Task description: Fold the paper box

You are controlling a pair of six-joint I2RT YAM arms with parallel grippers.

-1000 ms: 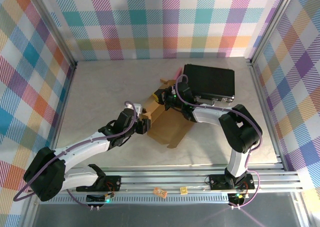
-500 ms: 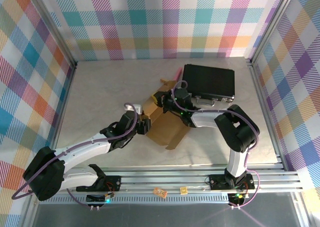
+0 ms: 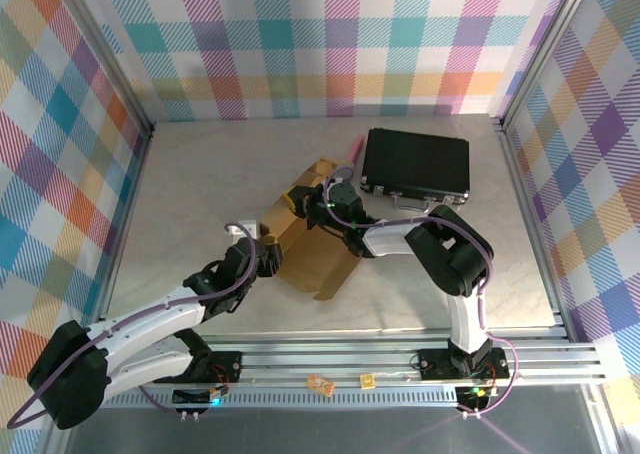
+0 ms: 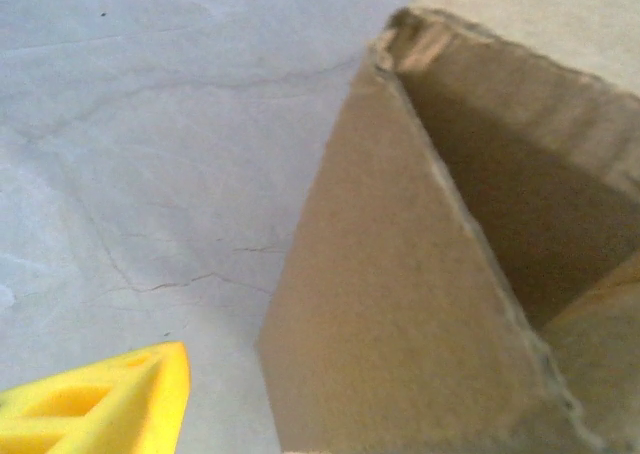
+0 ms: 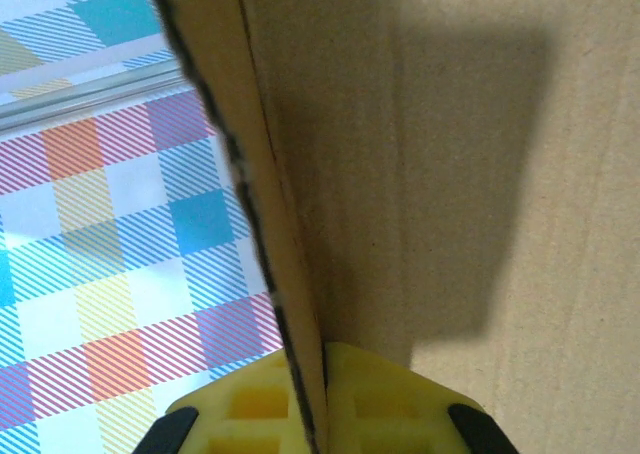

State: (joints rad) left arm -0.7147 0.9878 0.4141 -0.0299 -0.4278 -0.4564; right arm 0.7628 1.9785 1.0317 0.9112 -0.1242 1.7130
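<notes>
The paper box is brown cardboard, partly raised, lying mid-table. My right gripper is at its far end, shut on an upright cardboard wall; in the right wrist view both yellow fingers press that wall's edge from either side. My left gripper sits at the box's near-left corner. In the left wrist view one yellow finger hovers over the bare table, apart from the box's side wall; the other finger is hidden. Its jaws stand open with nothing gripped.
A black hard case lies right behind the box, close to the right arm. A pink object pokes out at its left edge. Plaid walls enclose the table on three sides; an aluminium rail runs along the near edge.
The left gripper has moved left along with the box and opened wider. The right gripper, holding the wall, has moved left, and the box shifted left with it.
</notes>
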